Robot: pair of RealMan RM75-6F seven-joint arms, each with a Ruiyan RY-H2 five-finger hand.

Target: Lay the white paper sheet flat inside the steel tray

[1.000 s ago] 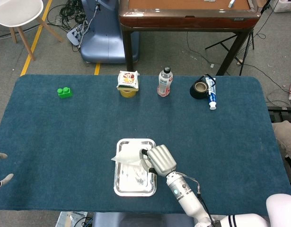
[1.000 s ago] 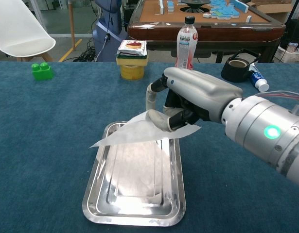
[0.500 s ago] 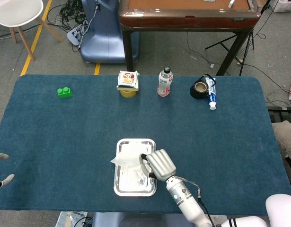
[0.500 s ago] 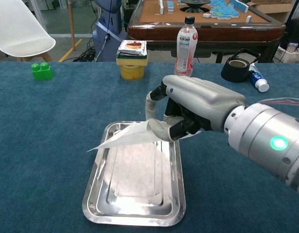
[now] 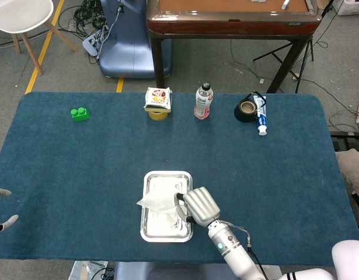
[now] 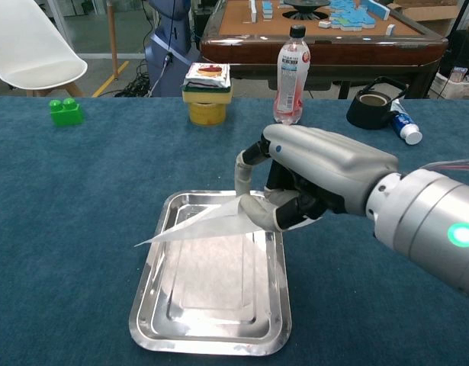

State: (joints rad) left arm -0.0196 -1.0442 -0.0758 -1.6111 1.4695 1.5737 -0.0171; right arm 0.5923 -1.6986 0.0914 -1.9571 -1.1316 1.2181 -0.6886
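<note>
White paper sheet (image 6: 200,226), pinched in right hand's (image 6: 310,183) fingers (image 6: 268,212), has dropped nearer steel tray (image 6: 276,328).

Blue table (image 5: 80,169): steel tray (image 5: 151,234), green block (image 5: 80,114), bottle (image 5: 202,101), tape roll (image 5: 246,109).

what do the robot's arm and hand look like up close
The right hand has a smooth silver-grey shell on its back, with black parts showing at the fingers. Its wrist is a silver cylinder carrying a glowing green light, and a thin grey cable loops beside it. Of the left hand, only pale grey fingertips show.
</note>
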